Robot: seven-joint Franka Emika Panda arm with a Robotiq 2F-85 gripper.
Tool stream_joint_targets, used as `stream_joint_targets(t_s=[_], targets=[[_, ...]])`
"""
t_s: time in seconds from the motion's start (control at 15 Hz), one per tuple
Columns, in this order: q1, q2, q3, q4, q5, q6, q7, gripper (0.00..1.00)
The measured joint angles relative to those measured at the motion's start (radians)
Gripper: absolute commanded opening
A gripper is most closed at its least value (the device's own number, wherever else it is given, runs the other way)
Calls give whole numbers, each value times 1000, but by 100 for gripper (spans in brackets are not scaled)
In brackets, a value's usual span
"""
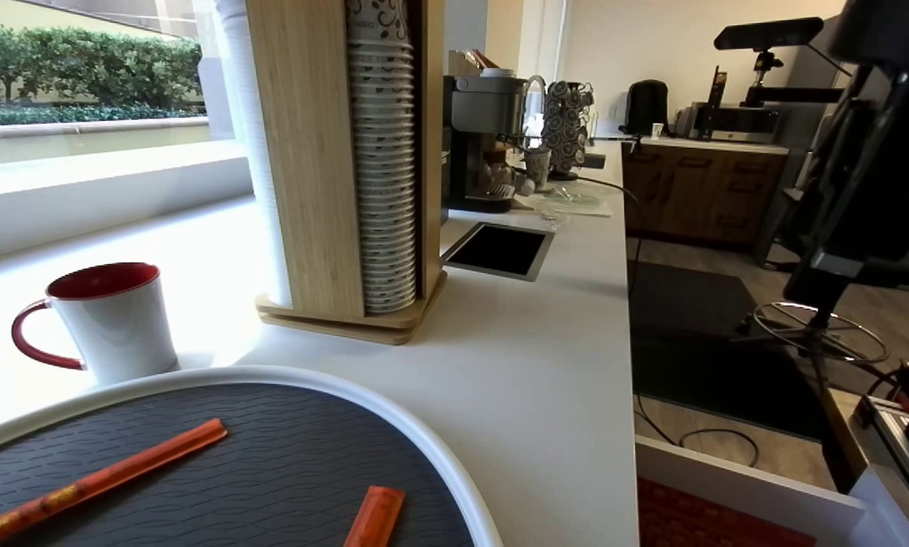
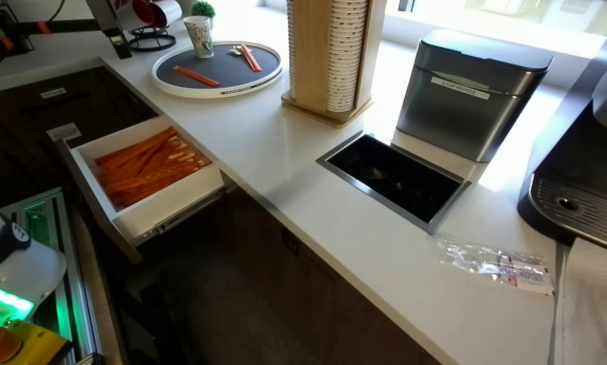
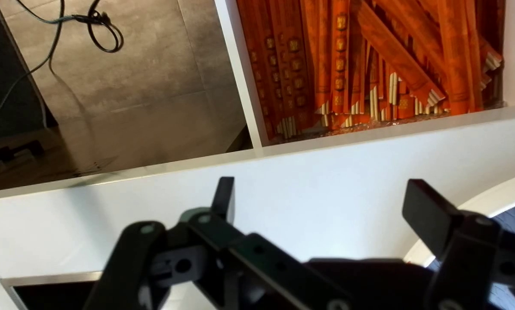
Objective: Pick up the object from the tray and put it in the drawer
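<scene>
The round dark grey tray with a white rim sits on the counter. On it lies the object, an orange paper packet, on the side facing the drawer; in an exterior view the frame edge cuts off that packet. A longer-looking orange stick lies apart from it. The drawer is pulled out, its whitish walls around many orange chopstick packets. In the wrist view my gripper is over the white counter, beside the drawer, fingers wide apart and nothing between them.
A patterned paper cup stands on the tray. A white mug with red inside is beside it. The tall wooden cup holder, a recessed bin opening and a metal bin line the counter.
</scene>
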Motion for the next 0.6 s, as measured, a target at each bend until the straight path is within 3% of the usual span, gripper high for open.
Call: stream_joint_targets(t_s=[0.2, 0.6], targets=[[0, 9, -30, 4, -2, 31, -10, 100], [10, 74, -180, -1, 1, 346, -259, 100]])
